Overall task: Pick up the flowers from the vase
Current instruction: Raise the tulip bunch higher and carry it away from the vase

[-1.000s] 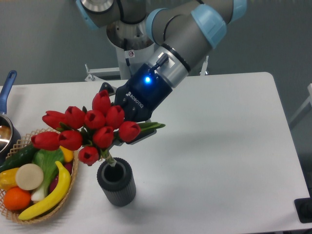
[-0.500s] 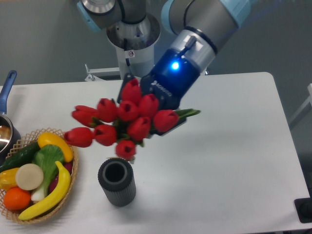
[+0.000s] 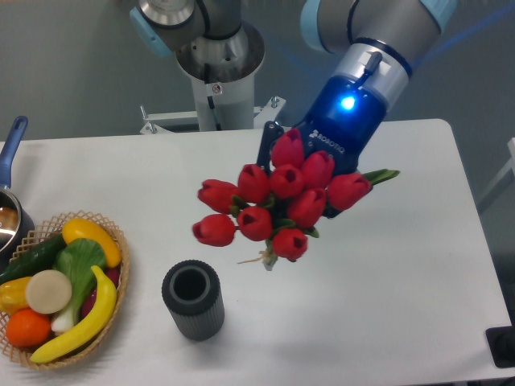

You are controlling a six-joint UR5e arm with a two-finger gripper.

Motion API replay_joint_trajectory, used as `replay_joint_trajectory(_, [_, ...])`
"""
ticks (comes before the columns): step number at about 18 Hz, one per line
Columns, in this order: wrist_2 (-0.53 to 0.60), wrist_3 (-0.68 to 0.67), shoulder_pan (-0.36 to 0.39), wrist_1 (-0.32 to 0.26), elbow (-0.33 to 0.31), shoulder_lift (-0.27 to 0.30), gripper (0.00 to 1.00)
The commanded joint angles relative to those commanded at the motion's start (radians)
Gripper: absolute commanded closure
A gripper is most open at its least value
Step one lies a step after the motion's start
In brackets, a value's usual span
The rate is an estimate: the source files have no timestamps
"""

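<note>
The gripper (image 3: 322,189) is closed on the flowers (image 3: 282,201), holding the bunch in the air above the table (image 3: 386,273). Its fingers are mostly hidden behind the red buds, so only the dark body with a blue light glowing on it shows clearly. The bunch hangs tilted: the buds spread toward the left and the camera, a green leaf tip pokes out to the right past the gripper, and the tied stem ends dangle below the lowest bud, clear of everything.

The vase (image 3: 192,299) stands upright on the near part of the table, down and to the left of the bunch. Its mouth is open and dark, with no stems in it, and the flowers are apart from it, not touching its rim.

At the near left edge sits a basket (image 3: 121,297) holding a banana (image 3: 84,318), a second yellow fruit, an orange, a cucumber, a leafy green and a pale round slice. Just beyond the basket, at the left border, part of a pot (image 3: 10,221) with a blue handle shows. The arm's base column rises behind the far edge of the table, with the arm reaching from it to the right and down to the bunch.
</note>
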Motion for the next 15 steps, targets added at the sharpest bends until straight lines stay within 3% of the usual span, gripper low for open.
replay_joint_trajectory(8, [0.023, 0.029, 0.034, 0.0, -0.002, -0.003, 0.53])
replay_joint_trajectory(15, [0.023, 0.069, 0.046, 0.0, -0.043, 0.0, 0.53])
